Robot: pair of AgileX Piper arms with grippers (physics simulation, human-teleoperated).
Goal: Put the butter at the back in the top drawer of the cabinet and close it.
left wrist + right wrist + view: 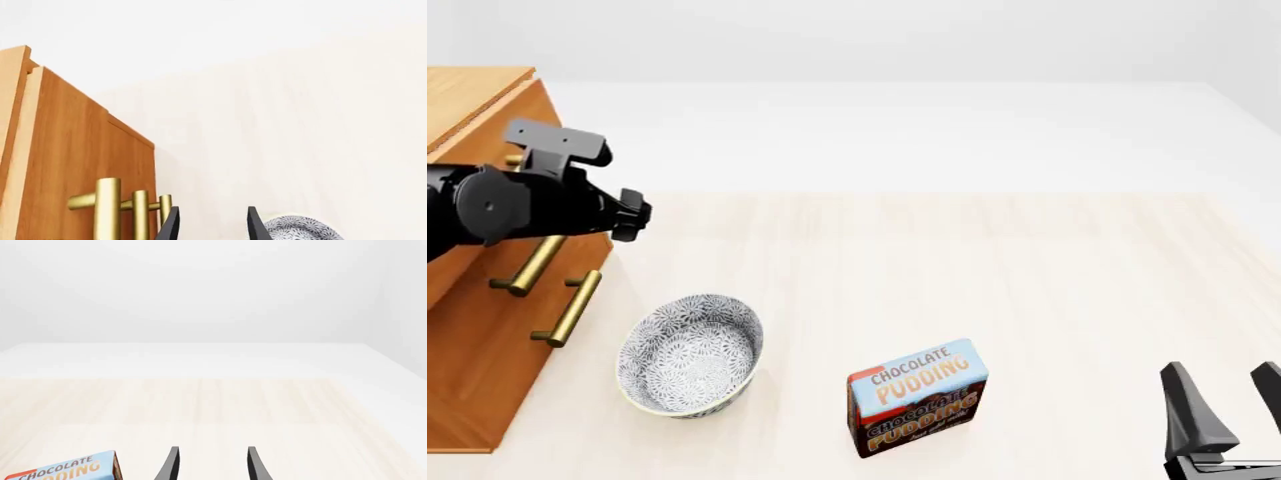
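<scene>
No butter shows in any view. The orange-brown cabinet (481, 330) stands at the table's left edge. Its top drawer is mostly hidden behind my left arm, so I cannot tell whether it is open or shut. Two lower brass handles (566, 308) are visible. My left gripper (631, 213) hovers just in front of the cabinet's upper front. In the left wrist view the left gripper (212, 226) is open and empty, with the brass handles (107, 205) right beside one finger. Low at the near right, my right gripper (1230, 400) is open with nothing in it.
A patterned blue-white bowl (690, 353) sits just right of the cabinet's base. A light-blue and brown chocolate pudding box (917, 396) stands upright at front centre, and its corner (63, 471) shows in the right wrist view.
</scene>
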